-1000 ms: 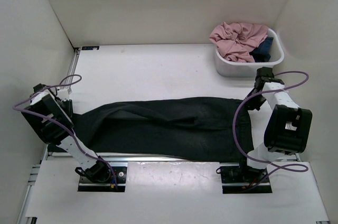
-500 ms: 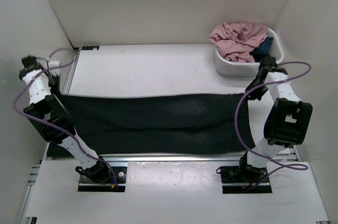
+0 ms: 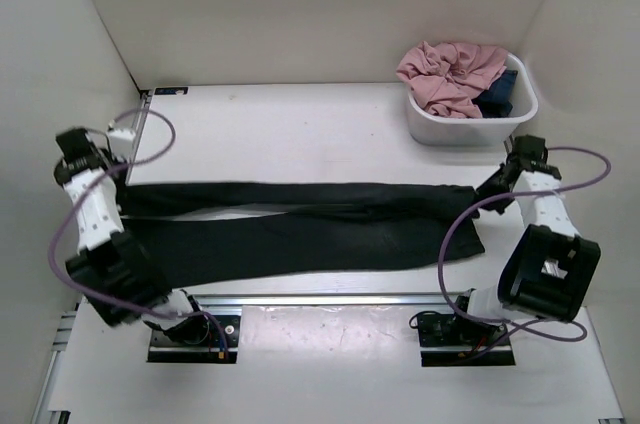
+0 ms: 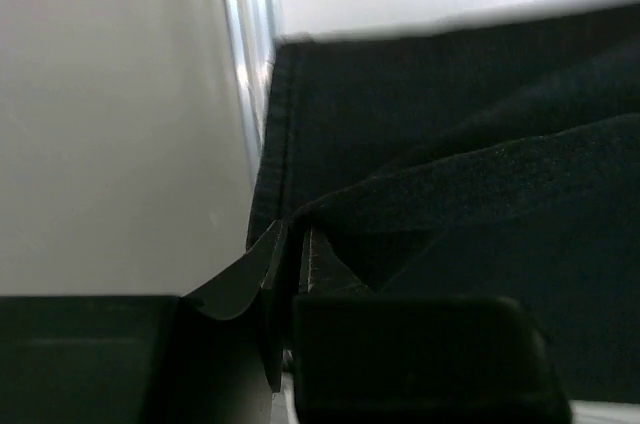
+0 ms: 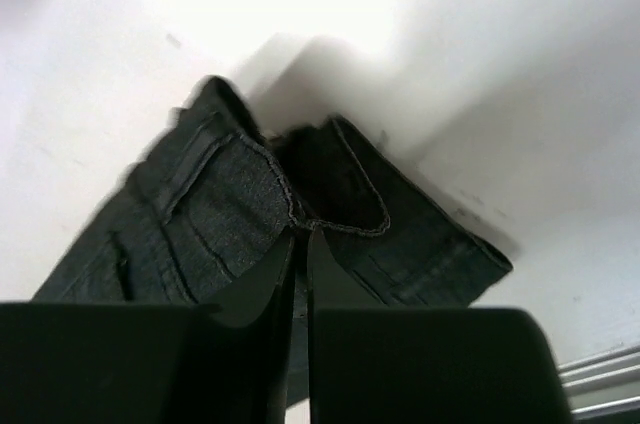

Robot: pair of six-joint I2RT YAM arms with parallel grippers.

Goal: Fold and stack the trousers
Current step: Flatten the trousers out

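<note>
The black trousers (image 3: 300, 229) lie stretched left to right across the white table, with one long band pulled taut above the other. At their left end my left gripper (image 3: 122, 192) is shut on the cloth. In the left wrist view its jaws (image 4: 295, 239) pinch a fold of the trousers (image 4: 480, 144). My right gripper (image 3: 492, 184) holds the right end. The right wrist view shows it (image 5: 300, 234) shut on the stitched waistband edge of the trousers (image 5: 200, 204), raised off the table.
A white tub (image 3: 450, 129) stands at the back right, holding a pink garment (image 3: 450, 69) and a small dark blue garment (image 3: 498, 94). White walls close in left (image 3: 60, 64) and right. A metal rail (image 3: 330, 299) runs along the near edge.
The left gripper closed on the left end of the trousers. The left arm lifted the cloth while the right gripper held its end nearly still, so the trousers now stretch taut in a narrower band.
</note>
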